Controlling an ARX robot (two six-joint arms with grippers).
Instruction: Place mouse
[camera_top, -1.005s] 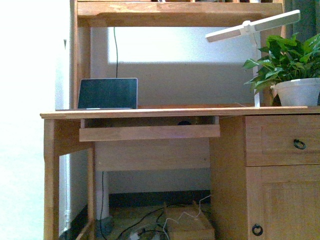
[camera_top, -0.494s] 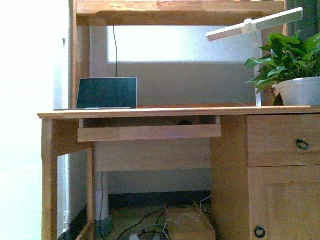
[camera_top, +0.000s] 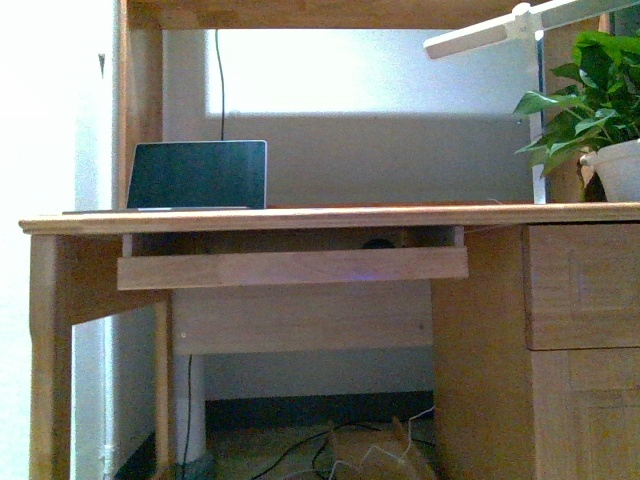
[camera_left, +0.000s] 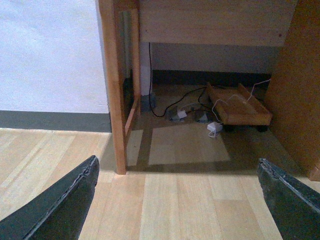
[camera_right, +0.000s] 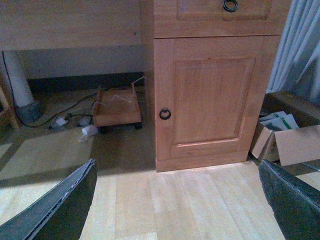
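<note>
Front view of a wooden desk (camera_top: 300, 217) that fills more of the picture than it did a second ago: the view has drawn closer, so the upper shelf is nearly cut off at 12 o'clock and the drawer's ring handle at 3 o'clock has gone out of sight. In the right wrist view the desk's cupboard door (camera_right: 210, 100) is closed. Under the desktop, at the centre of the front view, a pull-out tray (camera_top: 292, 268) stands drawn out, now wider and a little lower in the picture. An open laptop (camera_top: 197, 175) with a dark screen sits on the desktop at 10 o'clock, shifted slightly left and up from before. A leafy green plant (camera_top: 585, 100) in a white pot (camera_top: 622, 170) sits at 2 to 3 o'clock, now partly cropped by the edge. A white desk lamp (camera_top: 500, 32) reaches in at 1 o'clock. On the floor beneath lies a low wooden trolley (camera_left: 240, 106) among loose cables (camera_left: 165, 107). The left gripper (camera_left: 176, 162) has its dark fingers spread wide apart with nothing between them, above bare floorboards; the right gripper (camera_right: 176, 164) is likewise spread and empty. The mouse (camera_top: 377, 243) is only a small dark hump on the tray behind its front rail, just right of centre, where it lay before.
</note>
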